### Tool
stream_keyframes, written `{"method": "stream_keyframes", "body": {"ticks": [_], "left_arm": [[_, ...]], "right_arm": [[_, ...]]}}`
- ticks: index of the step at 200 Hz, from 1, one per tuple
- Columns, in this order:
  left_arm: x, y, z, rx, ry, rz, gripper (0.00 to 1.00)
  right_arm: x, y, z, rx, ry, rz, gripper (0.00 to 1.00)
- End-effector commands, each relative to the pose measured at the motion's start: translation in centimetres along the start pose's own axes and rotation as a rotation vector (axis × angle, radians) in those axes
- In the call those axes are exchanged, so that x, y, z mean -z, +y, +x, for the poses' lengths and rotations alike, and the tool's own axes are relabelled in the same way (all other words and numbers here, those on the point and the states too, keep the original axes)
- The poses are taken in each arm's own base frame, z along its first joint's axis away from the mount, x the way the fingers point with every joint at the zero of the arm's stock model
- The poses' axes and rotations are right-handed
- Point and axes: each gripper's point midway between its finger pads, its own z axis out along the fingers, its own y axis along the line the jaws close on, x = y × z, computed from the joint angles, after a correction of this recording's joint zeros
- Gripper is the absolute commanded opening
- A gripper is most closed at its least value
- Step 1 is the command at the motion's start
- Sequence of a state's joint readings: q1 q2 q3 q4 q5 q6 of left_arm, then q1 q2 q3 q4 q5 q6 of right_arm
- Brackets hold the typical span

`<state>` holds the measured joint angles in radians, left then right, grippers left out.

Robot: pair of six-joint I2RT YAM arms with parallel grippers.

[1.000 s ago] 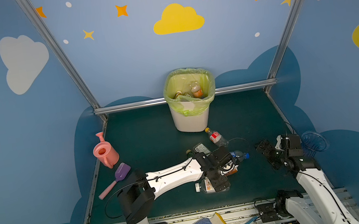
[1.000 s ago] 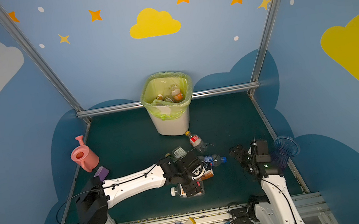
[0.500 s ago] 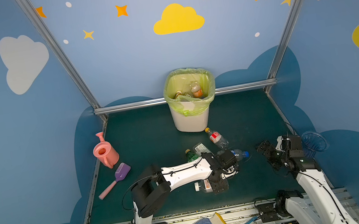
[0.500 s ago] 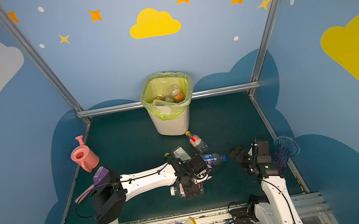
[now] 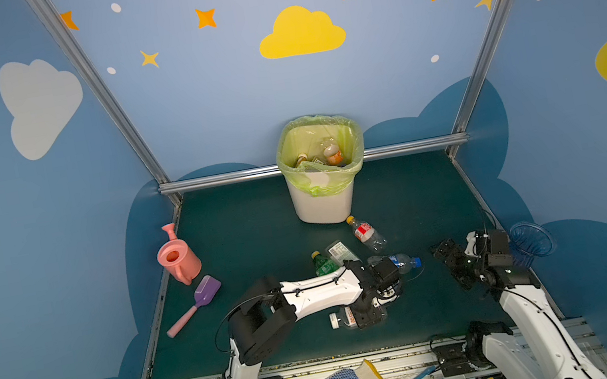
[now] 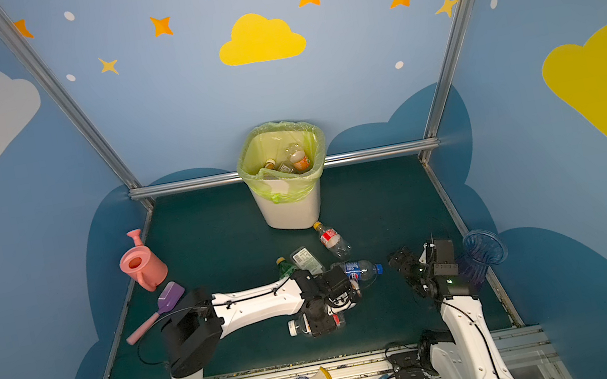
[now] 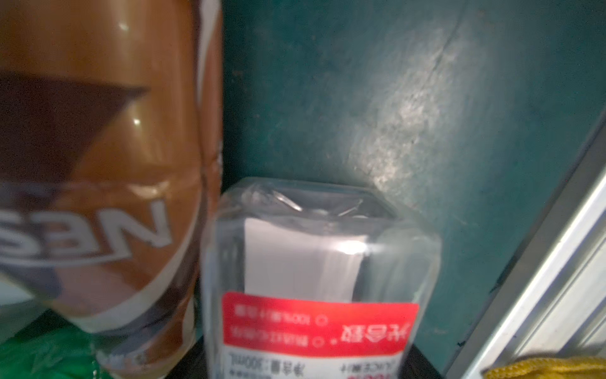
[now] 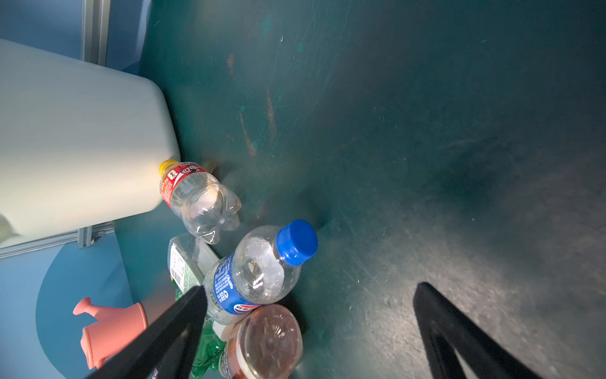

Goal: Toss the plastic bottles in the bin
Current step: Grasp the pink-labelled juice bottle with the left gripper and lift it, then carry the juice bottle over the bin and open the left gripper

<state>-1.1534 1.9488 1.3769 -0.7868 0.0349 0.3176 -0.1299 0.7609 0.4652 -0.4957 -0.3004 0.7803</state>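
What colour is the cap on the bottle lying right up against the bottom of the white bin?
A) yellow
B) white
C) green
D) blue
A: the red-labelled bottle with its neck at the foot of the bin has a yellow cap in the right wrist view.

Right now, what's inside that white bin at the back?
Inside the bin, a yellow-green bag holds several bottles, including an orange-labelled one. Anything beneath them is hidden.

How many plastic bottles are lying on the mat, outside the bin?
6: red-labelled one by the bin; square clear one, green one, blue-capped one and brown one clustered centrally; white-capped one at the left hand. The left arm may hide more.
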Motion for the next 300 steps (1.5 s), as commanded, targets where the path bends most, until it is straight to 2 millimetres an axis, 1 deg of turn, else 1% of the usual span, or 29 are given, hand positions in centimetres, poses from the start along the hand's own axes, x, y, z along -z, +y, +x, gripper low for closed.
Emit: {"method": "stream_keyframes", "body": {"ticks": [1,18,56,80,95,104,117,125,139,159,161,173,186,193,202,211,223,230,242,252,268,269,270,276,281,292,294,296,300], "left_arm": [[-0.1,-0.2,0.1,0.006,0.029,0.007,0.62],[0.4,-0.4,-0.1,0.013,0.017,0.012,0.55],[3.6,-0.2,-1.7,0.033,-0.100,0.005,0.54],[6.8,0.7,-2.8,0.059,-0.190,-0.045,0.52],[9.8,1.9,-3.5,0.081,-0.268,-0.109,0.50],[12.1,2.9,-4.0,0.097,-0.332,-0.153,0.50],[16.4,5.0,-4.4,0.127,-0.439,-0.234,0.50],[19.5,6.6,-4.6,0.152,-0.513,-0.294,0.50],[26.0,9.6,-4.3,0.215,-0.667,-0.391,0.50],[37.3,13.1,-3.1,0.282,-0.957,-0.563,0.50],[38.0,13.4,-2.9,0.286,-0.975,-0.579,0.50],[45.4,14.5,-1.3,0.321,-1.187,-0.692,0.50],[51.8,14.9,0.8,0.345,-1.382,-0.764,0.50],[54.7,14.9,1.8,0.350,-1.476,-0.796,0.50],[57.4,14.7,2.5,0.333,-1.578,-0.823,0.50],[59.1,14.8,2.8,0.321,-1.645,-0.841,0.51],[60.1,15.7,2.2,0.311,-1.688,-0.848,0.51],[60.2,17.0,1.7,0.339,-1.693,-0.843,0.51],[59.3,20.1,0.4,0.401,-1.690,-0.782,0.51],[57.7,23.1,-0.8,0.471,-1.681,-0.717,0.51],[53.4,29.0,-3.1,0.617,-1.615,-0.626,0.53],[52.7,29.5,-3.3,0.629,-1.600,-0.617,0.53],[52.8,29.6,-3.3,0.633,-1.598,-0.614,0.53],[50.6,31.7,-4.2,0.690,-1.555,-0.568,0.55],[48.8,33.3,-4.9,0.736,-1.514,-0.534,0.58],[45.9,36.1,-6.0,0.812,-1.442,-0.485,0.70],[44.8,36.6,-6.1,0.832,-1.412,-0.477,0.71],[45.3,36.7,-6.0,0.842,-1.414,-0.477,0.72],[44.4,37.5,-6.1,0.868,-1.387,-0.472,0.73]], "right_arm": [[-0.3,-0.2,0.1,0.010,0.006,-0.007,0.98],[-0.3,-0.1,0.0,0.006,0.005,-0.009,0.98],[-0.5,0.1,-0.2,0.007,0.007,-0.018,0.98],[-0.5,0.6,-0.5,0.010,0.006,-0.031,0.98],[-0.5,1.0,-0.9,0.010,0.002,-0.040,0.98],[-0.4,1.3,-1.2,0.015,-0.003,-0.045,0.98],[-0.4,1.8,-1.6,0.020,-0.011,-0.052,0.98],[-0.2,2.2,-1.9,0.027,-0.014,-0.060,0.98],[-0.1,3.0,-2.3,0.037,-0.015,-0.077,0.98],[0.1,4.0,-2.6,0.047,-0.008,-0.103,0.98],[0.1,4.0,-2.6,0.048,-0.007,-0.104,0.98],[0.2,4.4,-2.7,0.052,-0.006,-0.111,0.98],[0.3,4.6,-2.8,0.054,-0.010,-0.118,0.98],[0.4,4.7,-2.8,0.054,-0.014,-0.122,0.98],[0.5,4.8,-2.8,0.052,-0.018,-0.128,0.98],[0.6,5.0,-2.8,0.053,-0.021,-0.134,0.98],[0.8,5.1,-2.8,0.058,-0.026,-0.139,0.98],[1.0,5.2,-2.9,0.061,-0.029,-0.140,0.98],[1.3,5.3,-2.9,0.068,-0.038,-0.140,0.98],[1.4,5.2,-2.9,0.070,-0.042,-0.136,0.98],[1.7,5.3,-2.9,0.072,-0.047,-0.140,0.98],[1.7,5.2,-2.8,0.072,-0.046,-0.139,0.98],[1.7,5.2,-2.8,0.073,-0.045,-0.139,0.98],[1.8,5.2,-2.7,0.074,-0.046,-0.139,0.98],[1.8,5.1,-2.7,0.076,-0.046,-0.136,0.98],[1.9,5.0,-2.5,0.081,-0.043,-0.132,0.98],[1.9,5.0,-2.6,0.083,-0.045,-0.131,0.98],[2.0,5.0,-2.6,0.084,-0.047,-0.130,0.98],[2.0,4.9,-2.5,0.084,-0.045,-0.126,0.98]]}}
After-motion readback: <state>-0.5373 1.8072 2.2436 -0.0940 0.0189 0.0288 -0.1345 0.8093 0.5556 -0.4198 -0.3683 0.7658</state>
